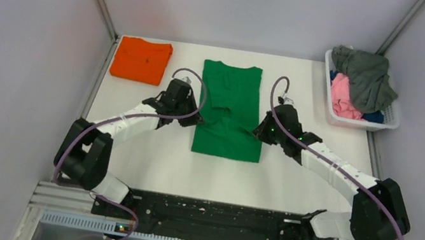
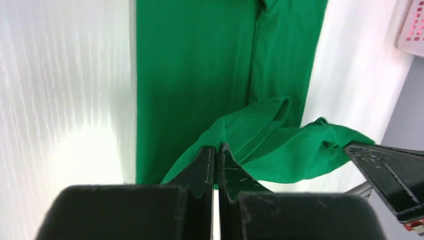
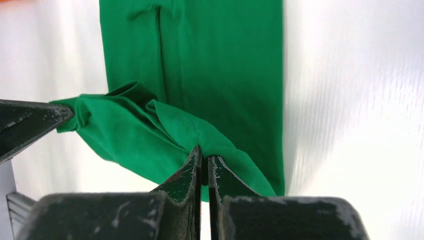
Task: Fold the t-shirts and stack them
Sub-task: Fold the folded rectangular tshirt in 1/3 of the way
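A bright green t-shirt (image 1: pixel 232 91) lies as a long folded strip in the middle of the table. My left gripper (image 1: pixel 196 115) is shut on its left edge near the middle, and my right gripper (image 1: pixel 258 128) is shut on its right edge. The pinched cloth is lifted into a ridge between them. In the left wrist view the gripper (image 2: pixel 217 149) pinches green cloth (image 2: pixel 270 145). In the right wrist view the gripper (image 3: pixel 203 151) does the same on the shirt (image 3: pixel 150 135). A folded orange t-shirt (image 1: pixel 141 59) lies at the back left.
A white plastic basket (image 1: pixel 383 121) at the back right holds grey (image 1: pixel 368 77), pink (image 1: pixel 342 95) and blue tees. Grey walls close the table on the left, back and right. Purple cables loop over both arms.
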`<state>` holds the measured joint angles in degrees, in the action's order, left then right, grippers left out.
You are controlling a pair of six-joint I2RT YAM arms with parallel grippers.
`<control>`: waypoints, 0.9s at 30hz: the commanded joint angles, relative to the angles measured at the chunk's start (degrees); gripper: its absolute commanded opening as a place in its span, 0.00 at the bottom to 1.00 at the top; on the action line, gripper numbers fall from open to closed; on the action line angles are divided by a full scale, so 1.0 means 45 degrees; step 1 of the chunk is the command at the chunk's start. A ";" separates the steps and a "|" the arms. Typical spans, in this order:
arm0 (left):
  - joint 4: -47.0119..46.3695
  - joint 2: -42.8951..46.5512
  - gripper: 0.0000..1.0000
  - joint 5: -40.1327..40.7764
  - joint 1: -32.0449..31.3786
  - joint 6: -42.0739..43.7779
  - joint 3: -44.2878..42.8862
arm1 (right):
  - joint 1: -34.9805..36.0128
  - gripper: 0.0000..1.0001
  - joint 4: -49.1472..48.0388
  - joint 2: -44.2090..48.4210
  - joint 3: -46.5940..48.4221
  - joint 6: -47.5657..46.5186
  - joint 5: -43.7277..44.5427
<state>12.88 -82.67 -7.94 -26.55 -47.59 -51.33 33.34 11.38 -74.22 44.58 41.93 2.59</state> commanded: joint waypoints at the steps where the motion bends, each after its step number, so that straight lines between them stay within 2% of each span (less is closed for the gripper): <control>1: -0.0068 -0.1271 0.00 -0.0875 0.0733 0.0908 -0.1258 | -0.0823 0.00 -0.1367 -0.0981 0.1117 -0.0930 -0.0486; 4: 0.0003 -0.2085 0.00 -0.1367 0.1285 0.1032 -0.1749 | -0.1161 0.00 -0.1559 -0.1762 0.1604 -0.1160 -0.0931; 9: -0.1224 -0.3048 0.00 -0.2553 0.1751 0.0937 -0.2007 | -0.1656 0.00 -0.1897 -0.2870 0.2263 -0.1289 -0.1394; 15: -0.0804 -0.4078 0.00 -0.2579 0.1896 0.1284 -0.3236 | -0.1955 0.00 -0.2410 -0.3839 0.2843 -0.1435 -0.1838; 27: -0.0407 -0.5151 0.01 -0.2397 0.2317 0.1492 -0.4220 | -0.2834 0.01 -0.3547 -0.5185 0.3169 -0.1150 -0.2625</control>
<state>11.64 -104.53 -19.22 -16.73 -42.57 -67.31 22.02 -0.16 -95.33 55.68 36.53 -7.03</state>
